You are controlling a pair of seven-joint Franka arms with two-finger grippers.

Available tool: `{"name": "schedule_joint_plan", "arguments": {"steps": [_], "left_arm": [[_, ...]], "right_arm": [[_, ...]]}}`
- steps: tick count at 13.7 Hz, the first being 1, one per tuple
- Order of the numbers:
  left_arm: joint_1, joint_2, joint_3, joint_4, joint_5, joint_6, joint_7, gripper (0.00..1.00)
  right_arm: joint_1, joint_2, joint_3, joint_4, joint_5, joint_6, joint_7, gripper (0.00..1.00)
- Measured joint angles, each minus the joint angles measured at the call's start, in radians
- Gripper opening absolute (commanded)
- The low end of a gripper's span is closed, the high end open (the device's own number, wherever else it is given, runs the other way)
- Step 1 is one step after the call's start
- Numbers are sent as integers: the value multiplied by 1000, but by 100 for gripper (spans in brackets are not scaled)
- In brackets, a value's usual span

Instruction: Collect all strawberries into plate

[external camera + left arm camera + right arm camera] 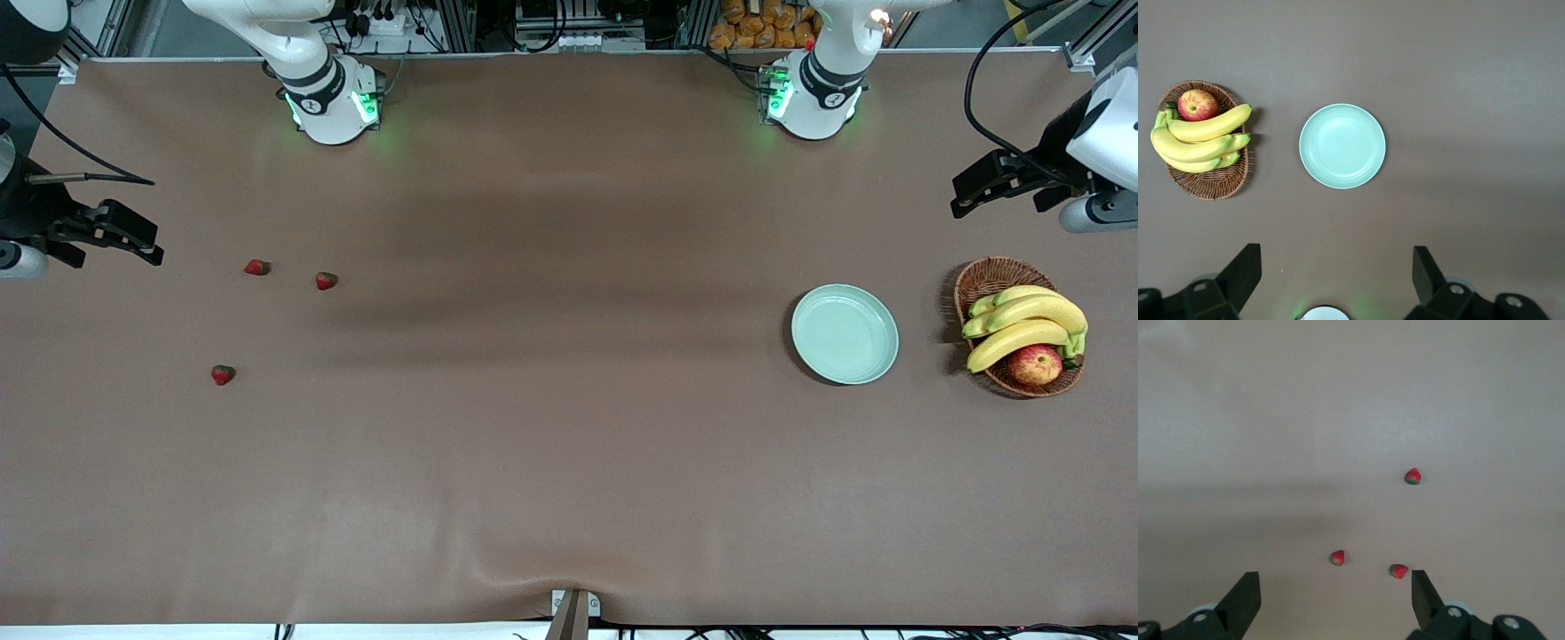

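Observation:
Three small red strawberries lie on the brown table toward the right arm's end: one (256,267), a second (326,281) beside it, and a third (222,374) nearer the front camera. The right wrist view also shows these strawberries (1413,476) (1337,557) (1399,571). My right gripper (147,242) (1336,593) hangs open over the table's edge beside them, holding nothing. The pale mint-green plate (845,333) (1342,146) sits bare toward the left arm's end. My left gripper (960,196) (1336,270) hovers open and holding nothing, above the table beside the plate and basket.
A brown wicker basket (982,280) (1208,183) with bananas (1022,324) and a red-yellow apple (1035,364) stands next to the plate, at the left arm's end. Both arm bases (333,102) (813,93) stand along the table's edge farthest from the front camera.

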Motion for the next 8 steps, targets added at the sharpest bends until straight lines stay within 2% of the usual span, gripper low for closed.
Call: {"name": "schedule_joint_plan", "arguments": {"steps": [8], "left_arm": [[8,0,13,1,0,0,36,100]], "right_arm": [[-15,0,-4,0,-1,-4,-18,100]]}}
